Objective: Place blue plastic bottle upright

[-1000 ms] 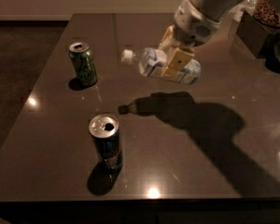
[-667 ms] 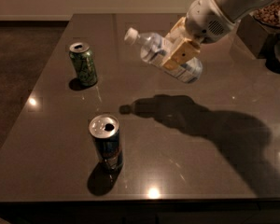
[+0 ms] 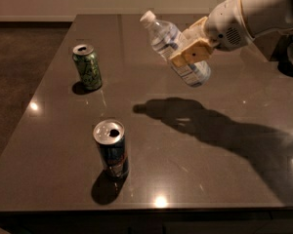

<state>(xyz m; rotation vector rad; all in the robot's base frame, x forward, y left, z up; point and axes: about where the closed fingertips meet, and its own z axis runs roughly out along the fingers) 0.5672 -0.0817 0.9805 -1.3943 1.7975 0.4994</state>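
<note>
A green can [image 3: 87, 67] stands at the left of the dark worktop [image 3: 53, 145], and a dark blue can [image 3: 111, 148] stands nearer the front edge. Right of them, the plastic bottle [image 3: 173, 48] hangs above the worktop, tilted with its white cap up-left. The hand [image 3: 192, 40], reaching in from the right, grips its middle.
</note>
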